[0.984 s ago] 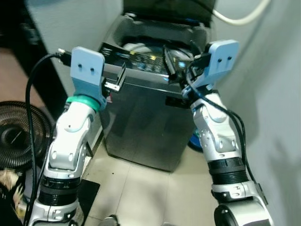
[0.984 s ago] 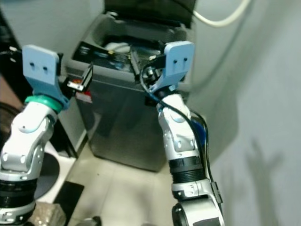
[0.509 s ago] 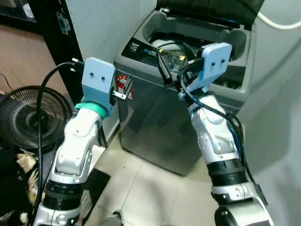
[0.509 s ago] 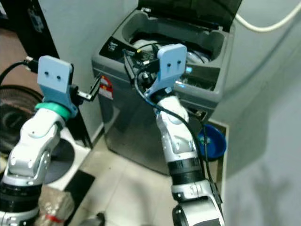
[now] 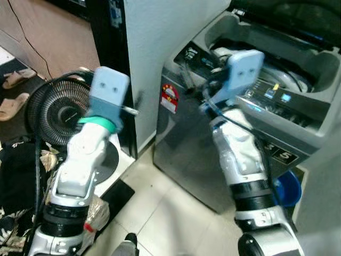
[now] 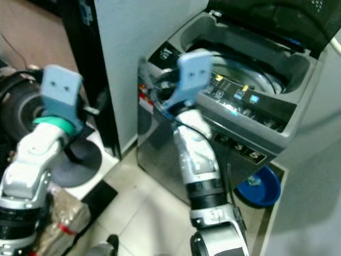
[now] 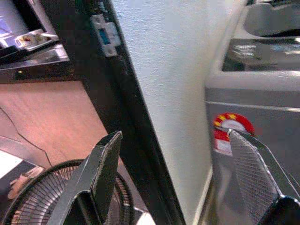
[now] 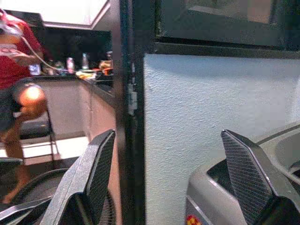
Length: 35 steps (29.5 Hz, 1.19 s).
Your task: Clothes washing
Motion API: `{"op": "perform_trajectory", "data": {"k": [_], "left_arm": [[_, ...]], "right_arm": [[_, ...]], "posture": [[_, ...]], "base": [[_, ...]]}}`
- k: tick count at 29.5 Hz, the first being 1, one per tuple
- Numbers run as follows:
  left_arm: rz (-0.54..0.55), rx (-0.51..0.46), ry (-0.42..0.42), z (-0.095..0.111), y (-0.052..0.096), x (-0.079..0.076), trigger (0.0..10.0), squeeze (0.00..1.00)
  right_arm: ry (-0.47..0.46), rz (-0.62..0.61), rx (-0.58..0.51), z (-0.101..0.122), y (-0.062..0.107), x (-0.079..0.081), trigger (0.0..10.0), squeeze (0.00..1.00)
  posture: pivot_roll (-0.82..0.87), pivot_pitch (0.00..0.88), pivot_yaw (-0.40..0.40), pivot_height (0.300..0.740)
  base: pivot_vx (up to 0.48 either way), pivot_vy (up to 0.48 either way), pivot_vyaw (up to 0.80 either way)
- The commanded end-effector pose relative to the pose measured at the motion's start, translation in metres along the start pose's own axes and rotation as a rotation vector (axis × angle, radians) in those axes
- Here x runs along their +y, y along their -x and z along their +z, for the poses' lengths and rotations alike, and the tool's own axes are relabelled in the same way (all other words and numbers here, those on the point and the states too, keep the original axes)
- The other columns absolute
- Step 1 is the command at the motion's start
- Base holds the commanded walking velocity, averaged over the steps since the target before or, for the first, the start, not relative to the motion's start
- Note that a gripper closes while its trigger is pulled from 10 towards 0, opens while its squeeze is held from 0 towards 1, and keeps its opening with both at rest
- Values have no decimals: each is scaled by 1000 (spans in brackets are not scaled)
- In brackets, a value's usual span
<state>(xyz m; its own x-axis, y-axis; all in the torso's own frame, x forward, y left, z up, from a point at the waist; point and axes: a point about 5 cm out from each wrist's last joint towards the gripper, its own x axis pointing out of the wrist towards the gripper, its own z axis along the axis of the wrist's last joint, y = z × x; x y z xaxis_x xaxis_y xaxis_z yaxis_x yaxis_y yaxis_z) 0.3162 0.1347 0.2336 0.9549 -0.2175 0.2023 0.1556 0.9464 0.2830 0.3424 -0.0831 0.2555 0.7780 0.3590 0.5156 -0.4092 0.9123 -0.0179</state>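
Left eye view: a grey top-loading washing machine (image 5: 234, 144) stands against a white wall (image 5: 154, 32), its lid raised and its drum (image 6: 250, 72) exposed; whatever lies inside is too blurred to identify. The right end effector (image 8: 171, 187) is held up in front of the machine's control panel (image 5: 277, 96), its fingers (image 8: 246, 173) spread wide and released, grasping nothing. The left end effector (image 7: 183, 183) is raised beside the wall, left of the machine and apart from it, fingers likewise parted and empty. A red sticker (image 5: 169, 98) marks the machine's front. A black floor fan (image 5: 53, 109) stands at left, and a blue basin (image 6: 261, 186) sits on the tiled floor (image 5: 160, 213), partly cut off behind the machine.
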Motion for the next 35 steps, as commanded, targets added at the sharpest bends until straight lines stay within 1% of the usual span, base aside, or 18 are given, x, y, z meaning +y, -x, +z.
{"op": "perform_trajectory", "data": {"k": [1,35], "left_arm": [[-20,10,-15,-3,1,-4,10000,0],[-17,12,-32,-5,-1,-2,10000,0]], "right_arm": [[0,-9,7,-2,2,-1,10000,0],[-20,9,8,-5,2,2,10000,0]], "posture": [[73,0,-19,740],[74,0,-8,740]], "base": [[0,0,781],[0,0,778]]}}
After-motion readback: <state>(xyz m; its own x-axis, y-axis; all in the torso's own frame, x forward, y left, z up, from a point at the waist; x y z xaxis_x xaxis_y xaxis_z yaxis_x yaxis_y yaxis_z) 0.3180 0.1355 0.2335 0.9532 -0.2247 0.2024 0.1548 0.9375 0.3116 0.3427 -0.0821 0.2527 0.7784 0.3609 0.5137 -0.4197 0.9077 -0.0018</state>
